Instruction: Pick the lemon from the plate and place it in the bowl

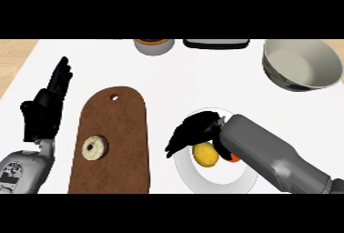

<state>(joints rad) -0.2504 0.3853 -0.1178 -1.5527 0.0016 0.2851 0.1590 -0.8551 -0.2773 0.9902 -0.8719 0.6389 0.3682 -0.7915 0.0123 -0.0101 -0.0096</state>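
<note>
A yellow lemon [206, 154] lies on the white plate [216, 181] at the lower middle right, beside a small orange item [232, 158] partly hidden by my right forearm. My right hand [193, 131] hovers over the plate's left half, just above and left of the lemon. Its fingers hang down, relaxed, and do not close round the fruit. The grey-and-white bowl [280, 75] stands at the far right, well beyond the plate. My left hand [46, 107] rests open at the left edge, fingers up.
A brown cutting board [118, 127] with a ring-shaped pastry [94, 148] lies left of the plate. At the far edge stand a small round container [154, 46] and a dark flat object [216, 43]. White counter separates the plate from the bowl.
</note>
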